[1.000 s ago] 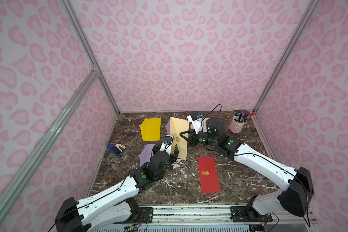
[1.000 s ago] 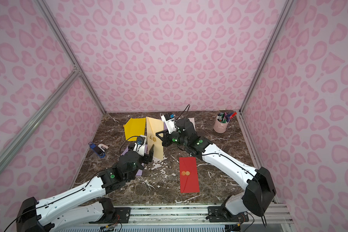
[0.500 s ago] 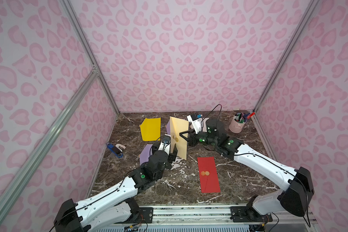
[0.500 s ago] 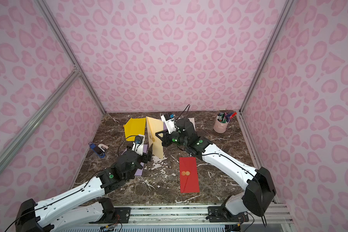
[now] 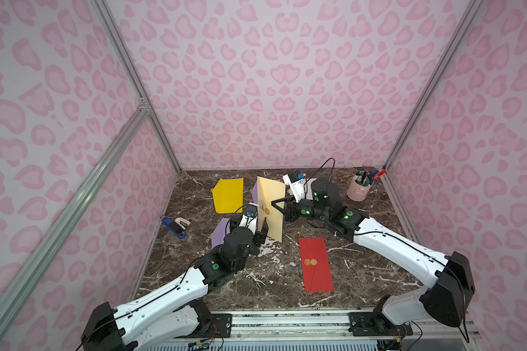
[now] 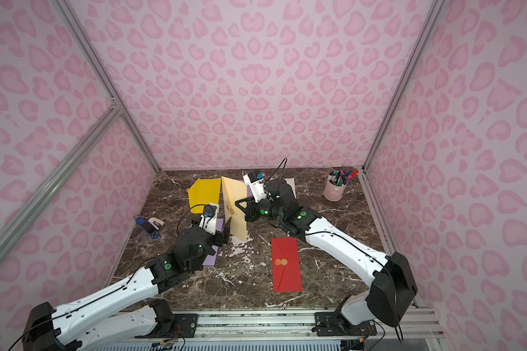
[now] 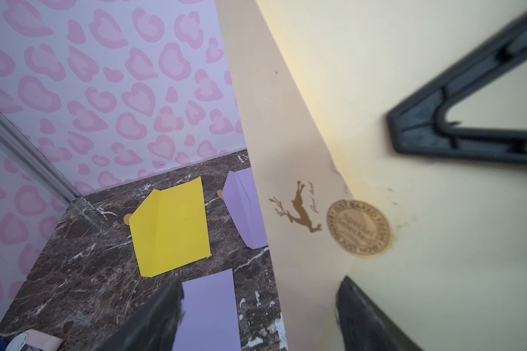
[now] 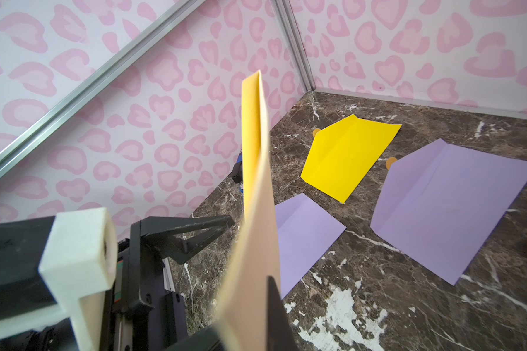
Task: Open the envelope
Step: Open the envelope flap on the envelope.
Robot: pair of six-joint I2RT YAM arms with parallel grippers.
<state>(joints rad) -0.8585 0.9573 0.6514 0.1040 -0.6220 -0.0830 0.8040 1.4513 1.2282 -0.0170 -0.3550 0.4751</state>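
In both top views the cream envelope (image 5: 271, 209) stands up, 11 o'clock from the red envelope (image 5: 315, 264); the right gripper (image 5: 275, 204) pinches it from 3 o'clock, and the wide left gripper (image 5: 260, 232) has barely moved. Left wrist: flap (image 7: 286, 152) between its fingers, round sticker (image 7: 358, 228) already off the body. Right wrist: pinch holds; swinging the flap wide comes next

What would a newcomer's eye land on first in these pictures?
The cream envelope held upright mid-table, pinched at its edge by the right gripper, with the open left gripper set around its flap near the round gold seal. Next, the red envelope lying flat toward the front.
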